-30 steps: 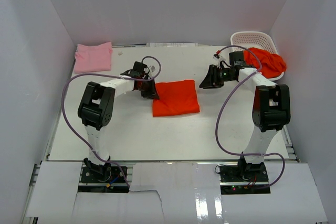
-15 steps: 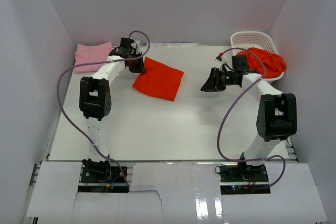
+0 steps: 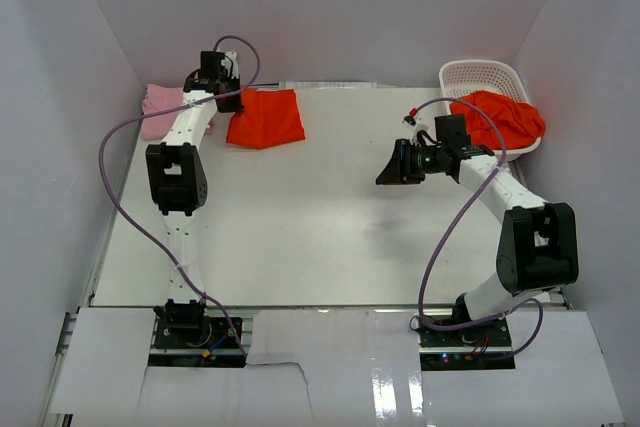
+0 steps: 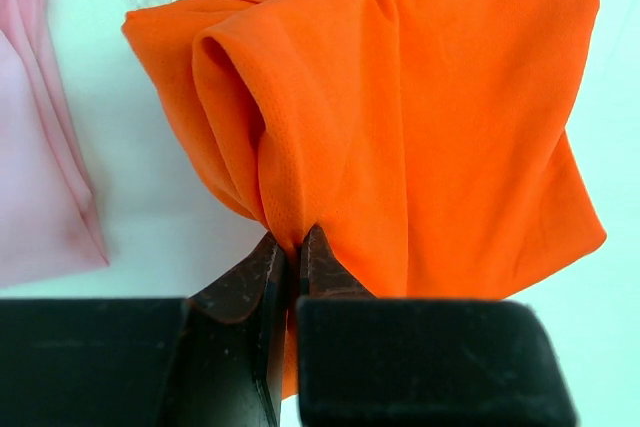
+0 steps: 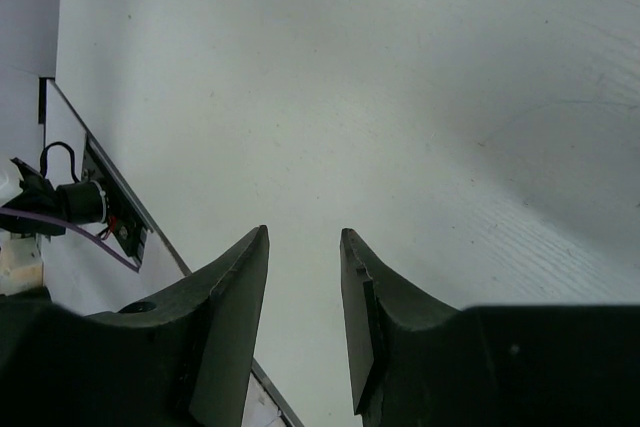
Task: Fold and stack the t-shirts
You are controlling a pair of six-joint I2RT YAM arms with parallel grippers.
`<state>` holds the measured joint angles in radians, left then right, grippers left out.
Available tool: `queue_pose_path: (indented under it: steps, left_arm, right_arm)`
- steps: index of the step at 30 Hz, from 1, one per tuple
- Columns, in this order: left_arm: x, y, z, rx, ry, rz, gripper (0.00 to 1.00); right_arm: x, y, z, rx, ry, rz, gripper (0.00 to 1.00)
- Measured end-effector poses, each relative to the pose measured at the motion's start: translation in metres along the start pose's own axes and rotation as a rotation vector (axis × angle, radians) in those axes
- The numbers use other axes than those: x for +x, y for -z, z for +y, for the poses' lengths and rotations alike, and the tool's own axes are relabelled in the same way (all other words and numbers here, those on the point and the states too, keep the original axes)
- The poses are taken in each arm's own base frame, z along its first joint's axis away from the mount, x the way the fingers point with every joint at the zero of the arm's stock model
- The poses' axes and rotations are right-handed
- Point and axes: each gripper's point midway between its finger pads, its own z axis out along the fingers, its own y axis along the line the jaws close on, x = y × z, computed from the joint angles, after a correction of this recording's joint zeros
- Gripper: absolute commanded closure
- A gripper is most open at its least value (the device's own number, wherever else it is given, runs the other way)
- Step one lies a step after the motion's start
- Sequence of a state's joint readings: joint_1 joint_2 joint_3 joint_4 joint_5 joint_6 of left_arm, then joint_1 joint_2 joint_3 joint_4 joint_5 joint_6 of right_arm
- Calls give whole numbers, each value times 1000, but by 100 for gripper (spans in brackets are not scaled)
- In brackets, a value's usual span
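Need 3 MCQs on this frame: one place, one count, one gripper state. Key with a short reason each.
1. Where on the table is the folded orange t-shirt?
A. near edge
B. middle
C. far left, beside the pink t-shirt

2. How many pink t-shirts show?
A. none
B. one
C. three

3. What state is the right gripper in?
A. open, empty
B. shut on cloth
C. shut on a cable

Key:
1 C: the top view shows it at the far left next to the pink one, pinched by the left gripper.
2 B: only one pink piece is in view.
3 A: the right wrist view shows bare table in the gap between its fingers.
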<state>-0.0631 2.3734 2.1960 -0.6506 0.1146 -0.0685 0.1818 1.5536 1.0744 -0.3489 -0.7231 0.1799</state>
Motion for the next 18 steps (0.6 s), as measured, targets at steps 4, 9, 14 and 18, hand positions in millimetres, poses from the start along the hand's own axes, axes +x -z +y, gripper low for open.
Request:
queue_pose_path:
  steps: [4,9,14,18]
  left_arm:
    - [-12,1,2,-36,-45,-36,100]
    - [-21,-1,15,-109,-116,-72,100]
    - [-27,1,34,-119,-126,-91,100]
    - [-32,7,64,-93,-74,-106,100]
  right_arm:
    - [13,-6,4,5,3,30,59]
    - [39,-7,2,26,-26,82,59]
    - [52,0,3,51,-41,103,59]
    - [56,3,6,57,-46,113,59]
